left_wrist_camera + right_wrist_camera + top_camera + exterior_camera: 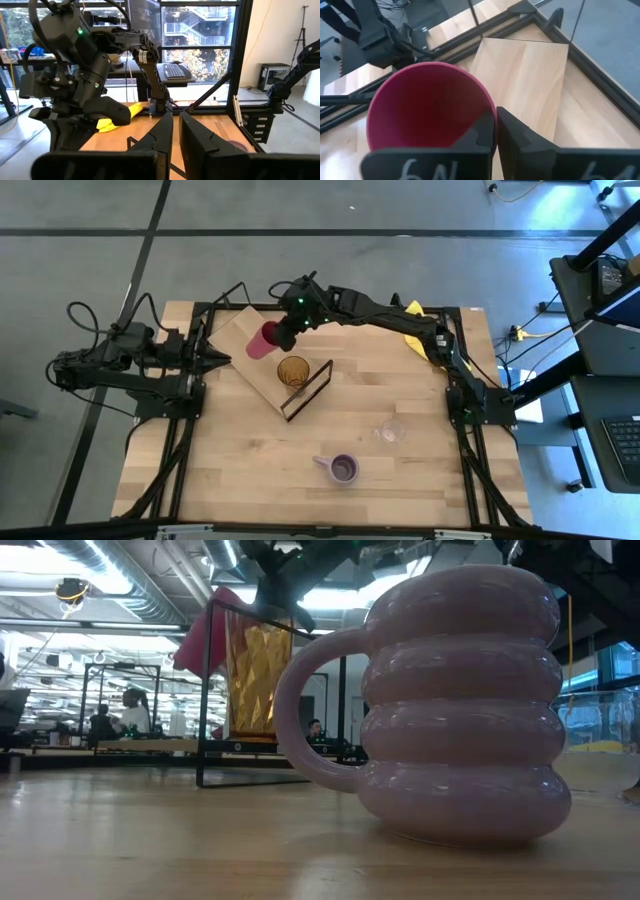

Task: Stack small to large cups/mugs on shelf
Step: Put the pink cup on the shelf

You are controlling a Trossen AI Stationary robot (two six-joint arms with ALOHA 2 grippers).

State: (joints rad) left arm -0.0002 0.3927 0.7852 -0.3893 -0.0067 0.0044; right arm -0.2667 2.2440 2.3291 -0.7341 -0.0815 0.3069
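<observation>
Right gripper (pixel 283 338) is pinching the rim of the red plastic cup (pixel 264 341) between its two dark fingers, one finger inside the rim and one outside, as the right wrist view shows (pixel 496 131). The red plastic cup (pixel 427 107) is hanging tilted above the flat rectangular light-brown shelf board (pixel 245 340), near that board's end toward the desk's far edge. The tall amber translucent tumbler (pixel 294 371) is standing upright on the same board, at the end carrying the upright black wire frame (pixel 310 393); in the low view the amber tumbler (pixel 255 675) is showing behind that frame, with the red cup (pixel 205 635) raised just beside it.

The purple ribbed mug with a handle (pixel 343 469) is sitting on the wooden desk (pixel 230 460) toward its near edge, well apart from the shelf. The small clear glass (pixel 392 431) is standing nearby, closer to the desk's right edge.

Left gripper (pixel 222 358) is waiting at the desk's left edge, its fingers (pixel 160 135) pressed nearly together and holding nothing.
</observation>
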